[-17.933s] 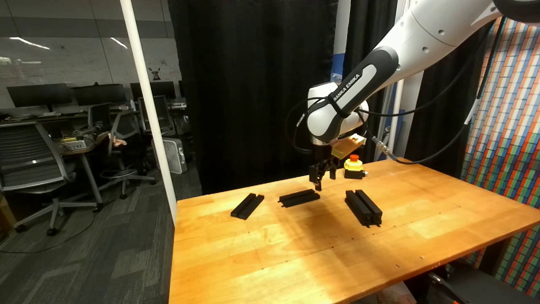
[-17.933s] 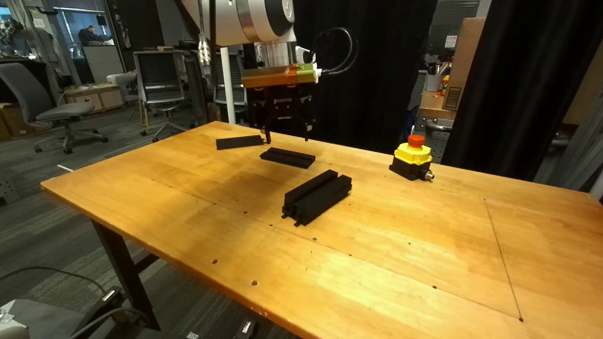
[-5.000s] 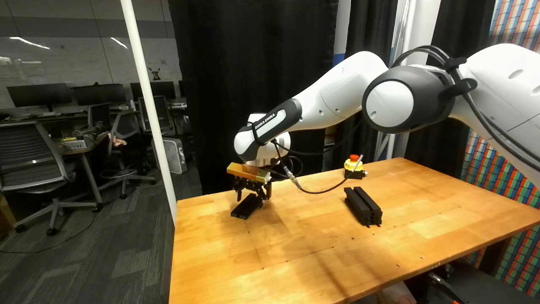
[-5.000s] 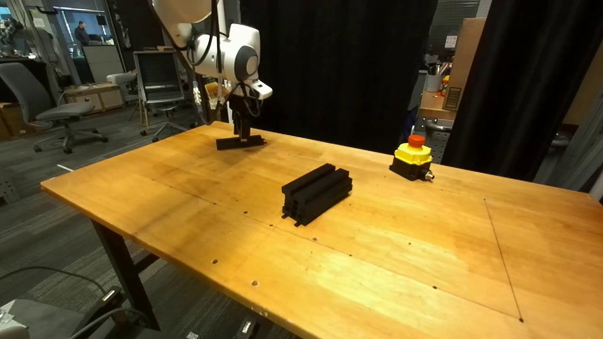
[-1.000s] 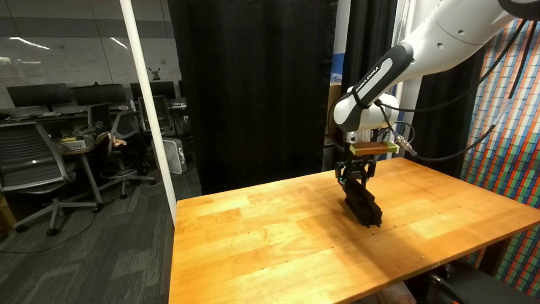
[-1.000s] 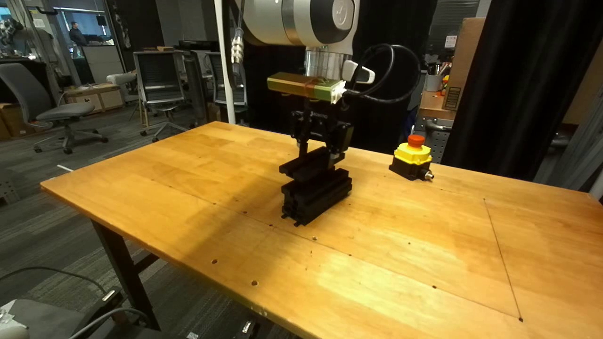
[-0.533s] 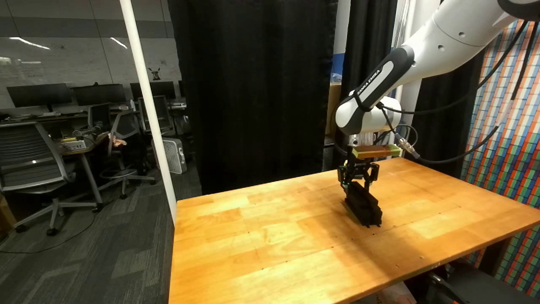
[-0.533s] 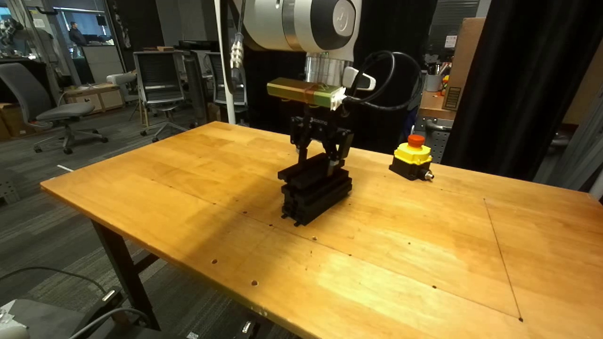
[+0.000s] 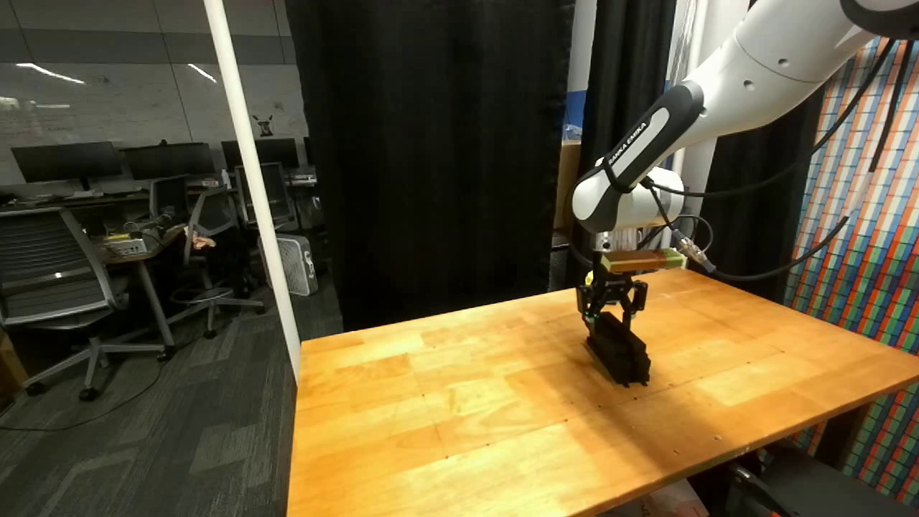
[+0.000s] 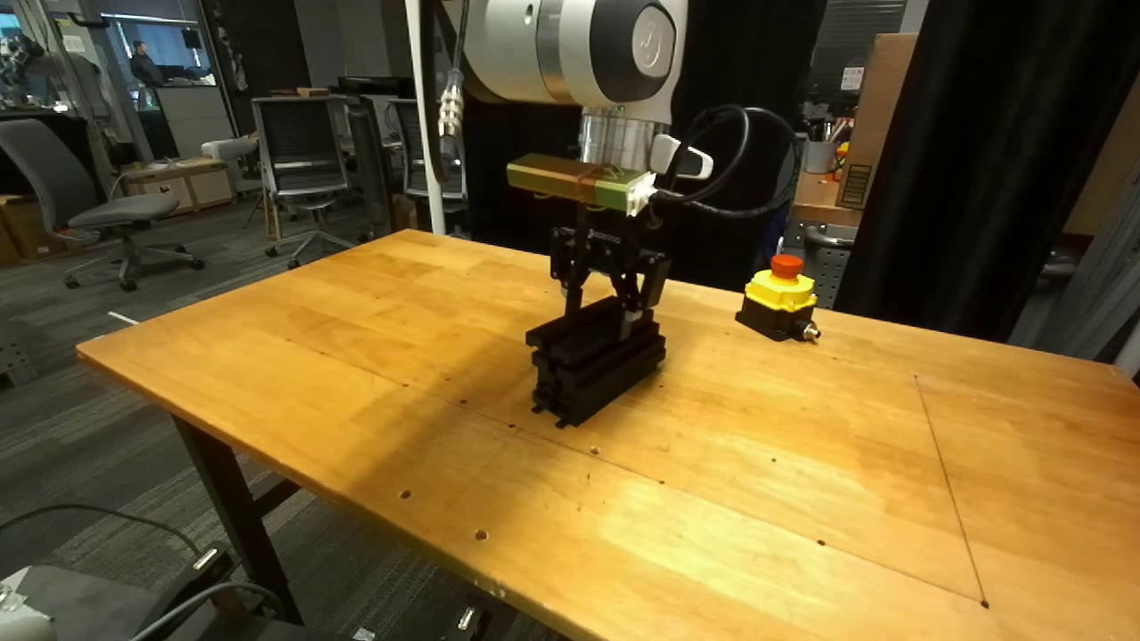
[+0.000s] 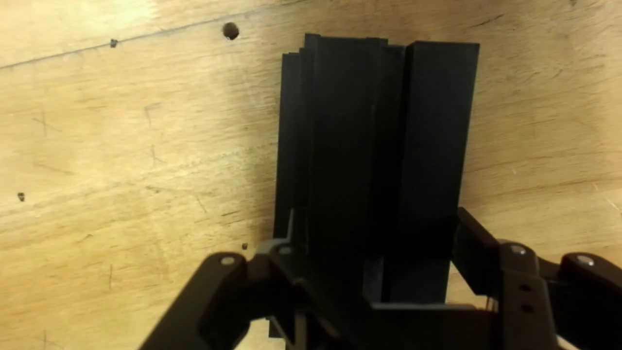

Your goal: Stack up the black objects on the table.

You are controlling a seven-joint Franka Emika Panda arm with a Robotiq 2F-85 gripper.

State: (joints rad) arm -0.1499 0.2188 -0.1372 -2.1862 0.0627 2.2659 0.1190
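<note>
While jaws are gripping the matte-black grooved plastic-looking bar (image 10: 591, 322) | they're seemingly seating it on the matching stack (image 10: 598, 381) | next: opening, lifting towards twelve o'clock

Black on the gripper (image 10: 600, 322), black on the top slab (image 10: 568, 328) at its tips, black on the slabs (image 10: 604, 381) beneath! Honey-orange, streaked with grain, the table (image 10: 757, 521) below it. Above the gripper, a casing (image 10: 561, 178) in amber and green; higher, the white-and-charcoal arm (image 9: 775, 64). Off to the gripper's side, a red, yellow, black button (image 10: 780, 294); well apart, a panel (image 9: 858, 287) gridded red, green, blue, orange!
</note>
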